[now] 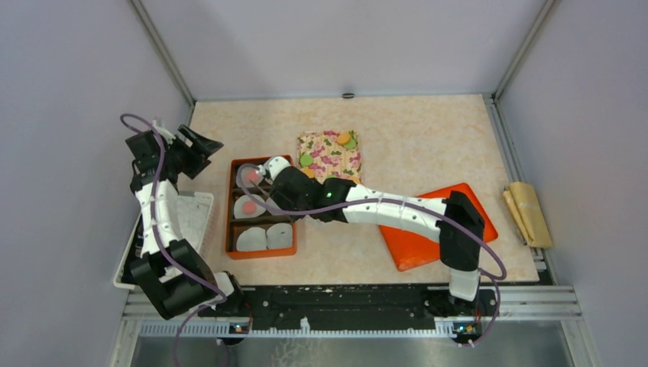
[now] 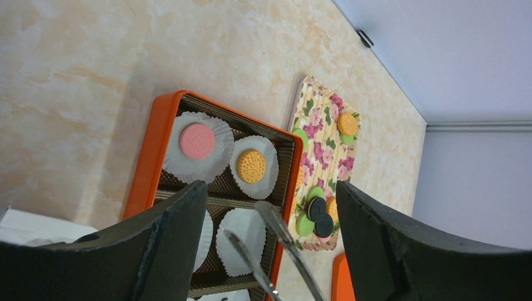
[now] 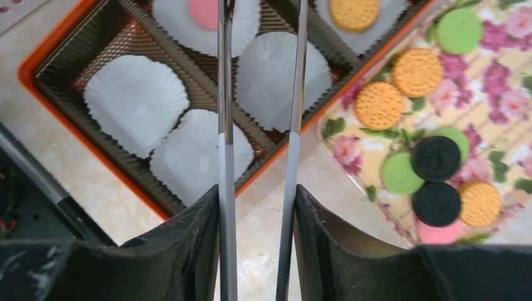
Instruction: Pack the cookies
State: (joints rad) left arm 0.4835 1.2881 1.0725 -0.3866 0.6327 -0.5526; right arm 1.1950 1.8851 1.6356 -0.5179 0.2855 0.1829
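The cookies lie on a floral tray: orange, green, black and pink discs. An orange box holds white paper liners. A pink cookie and an orange cookie sit in the far row, and another pink one sits in the middle row. My right gripper is shut on metal tongs. The tong tips stand apart and empty over an empty liner. My left gripper is open and empty, raised left of the box.
The box's orange lid lies under my right arm. A white basket stands at the left edge below my left arm. A beige roll lies at the right edge.
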